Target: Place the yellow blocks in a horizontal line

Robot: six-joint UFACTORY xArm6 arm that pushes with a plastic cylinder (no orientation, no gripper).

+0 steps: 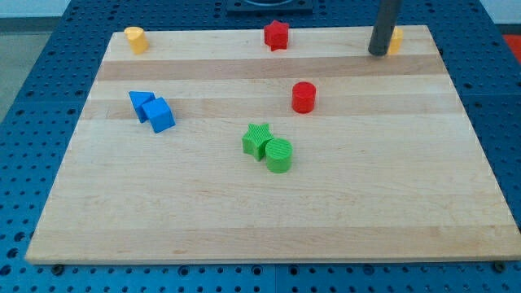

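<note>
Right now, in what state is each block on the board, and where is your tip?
my tip: down at the view's top right, against the partly hidden yellow block.
yellow block: top right edge, shape unclear.
yellow block at top left: alone, untouched.
red star: alone, top middle.
red cylinder: upright, alone.
blue triangle and blue cube: touching.
green star and green cylinder: touching.

Block count on wooden board [269, 220]: 8 total.
Yellow: 2, namely yellow block at top left [135, 39] and yellow block at top right [396, 40] (partly hidden behind the rod, shape unclear).
Red: 2, namely red star [277, 35], red cylinder [304, 97].
Blue: 2, namely blue triangle [141, 102], blue cube [160, 115].
Green: 2, namely green star [258, 139], green cylinder [279, 155].
</note>
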